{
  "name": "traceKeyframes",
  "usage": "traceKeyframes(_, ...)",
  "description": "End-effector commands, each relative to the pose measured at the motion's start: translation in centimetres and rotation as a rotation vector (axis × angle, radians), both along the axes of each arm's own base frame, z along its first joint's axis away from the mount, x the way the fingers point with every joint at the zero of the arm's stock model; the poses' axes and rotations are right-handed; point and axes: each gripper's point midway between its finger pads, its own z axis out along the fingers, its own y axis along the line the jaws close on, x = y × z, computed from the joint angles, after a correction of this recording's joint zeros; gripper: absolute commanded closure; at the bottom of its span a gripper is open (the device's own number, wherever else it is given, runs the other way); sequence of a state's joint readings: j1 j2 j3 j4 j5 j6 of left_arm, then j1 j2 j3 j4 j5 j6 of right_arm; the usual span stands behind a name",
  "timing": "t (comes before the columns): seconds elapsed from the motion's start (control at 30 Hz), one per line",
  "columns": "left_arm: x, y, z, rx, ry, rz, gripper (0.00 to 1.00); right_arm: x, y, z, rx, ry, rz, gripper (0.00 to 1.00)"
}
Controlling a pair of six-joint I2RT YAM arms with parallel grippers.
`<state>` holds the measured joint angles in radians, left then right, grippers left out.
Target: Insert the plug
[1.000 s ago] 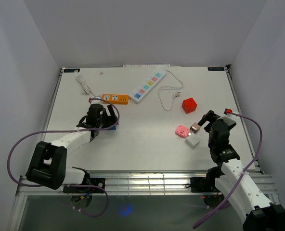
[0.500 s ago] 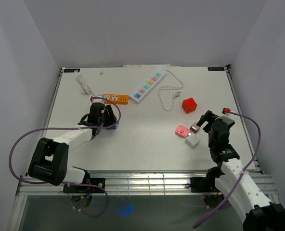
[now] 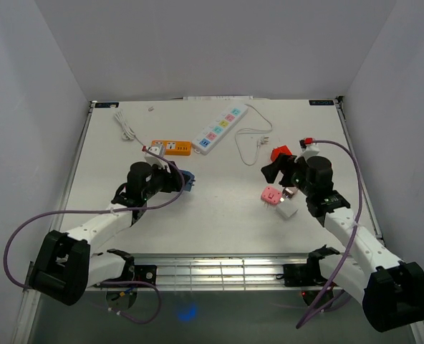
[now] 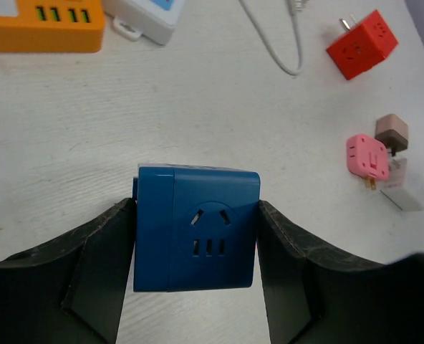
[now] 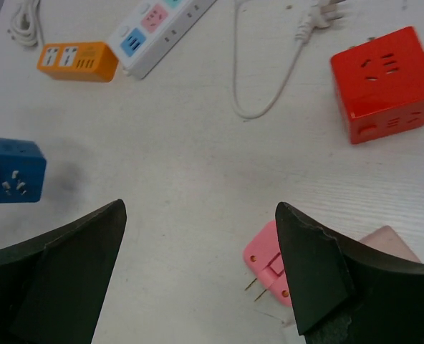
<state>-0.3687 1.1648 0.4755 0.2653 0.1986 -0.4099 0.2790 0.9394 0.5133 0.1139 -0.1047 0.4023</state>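
Blue plug adapter (image 4: 198, 247) sits clamped in my left hand (image 4: 195, 215), socket face toward my wrist. My right hand (image 5: 199, 215) spreads wide, holding nothing; the pink plug (image 5: 269, 269) lies on the worktop (image 5: 169, 143) just by its right side, the red cube (image 5: 384, 82) farther ahead.

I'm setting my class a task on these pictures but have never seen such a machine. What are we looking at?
A robot's left arm and right arm are bolted to a white table. One picture looks down from above; the other two come from a camera on each wrist. The left gripper clamps a blue socket cube. The right gripper is open and empty, near a pink plug adapter. Also lying on the table: an orange power strip, a white power strip, a red socket cube and a white cable with a plug.
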Motion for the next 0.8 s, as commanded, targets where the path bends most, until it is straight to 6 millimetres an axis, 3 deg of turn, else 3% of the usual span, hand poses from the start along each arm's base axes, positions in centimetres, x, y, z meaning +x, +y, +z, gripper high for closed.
traceKeyframes(0.0, -0.7, -2.9, 4.2, -0.077, -0.183, -0.150, 0.67, -0.1, 4.3, 4.5, 0.118, -0.029, 0.169, 0.10)
traceKeyframes(0.33, -2.4, -8.1, 8.2, -0.084, -0.411, -0.335, 0.67, -0.7, 10.6, 6.8, 0.226, 0.100, 0.272, 0.11)
traceKeyframes(0.5, -2.9, -10.2, 9.1, -0.064, -0.467, -0.395, 0.67, -0.8, 12.7, 6.5, 0.274, 0.170, 0.288, 0.11)
traceKeyframes(0.77, -2.8, -11.9, 10.6, -0.072, -0.518, -0.431, 0.66, -1.8, 15.3, 5.9, 0.287, 0.222, 0.361, 0.11)
